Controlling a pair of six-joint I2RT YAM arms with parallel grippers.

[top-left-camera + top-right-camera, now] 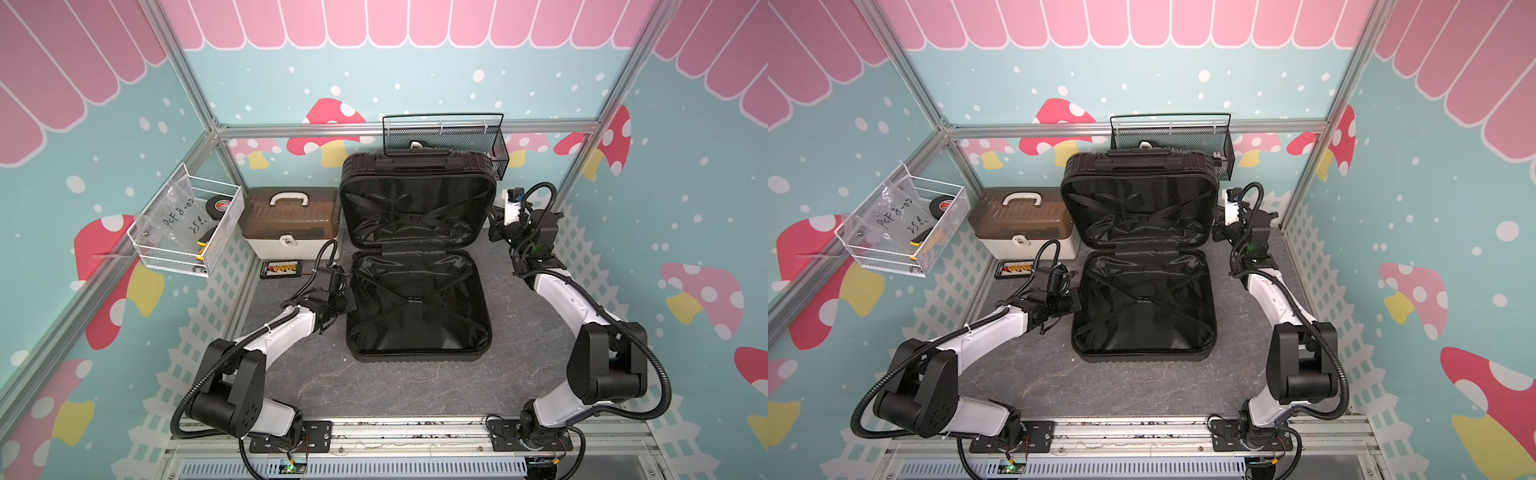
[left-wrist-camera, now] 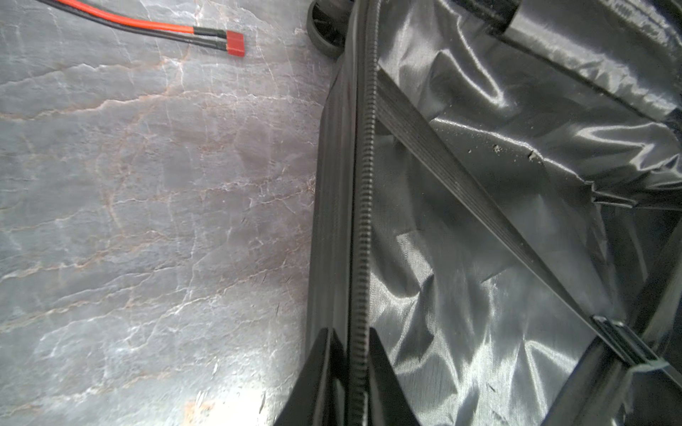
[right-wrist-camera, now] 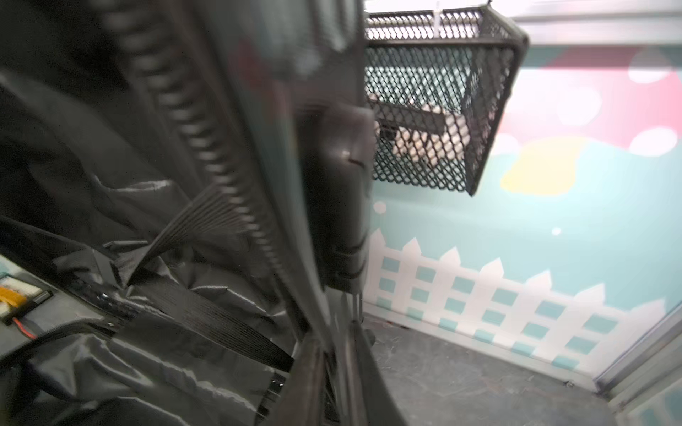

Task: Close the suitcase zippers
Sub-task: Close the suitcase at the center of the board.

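Note:
The black suitcase (image 1: 417, 307) (image 1: 1142, 307) lies open on the grey table. Its near half is flat, and its far half (image 1: 417, 208) stands tilted up, with crossed straps over shiny lining. The toothed zipper track (image 2: 363, 206) runs along the near half's left rim. My left gripper (image 2: 352, 332) (image 1: 348, 305) (image 1: 1077, 305) is shut on that rim, with the track between its fingers. My right gripper (image 3: 332, 332) (image 1: 494, 226) (image 1: 1217, 230) is shut on the raised half's right rim, beside its blurred zipper track (image 3: 206, 147). I see no zipper pulls.
A brown-lidded white box (image 1: 289, 220) stands left of the raised half. A small black tray (image 1: 281, 269) and a red-and-black cable (image 2: 234, 42) lie near the left gripper. A black mesh basket (image 1: 444, 137) hangs behind the suitcase. On the left wall hangs a white wire basket (image 1: 187, 226).

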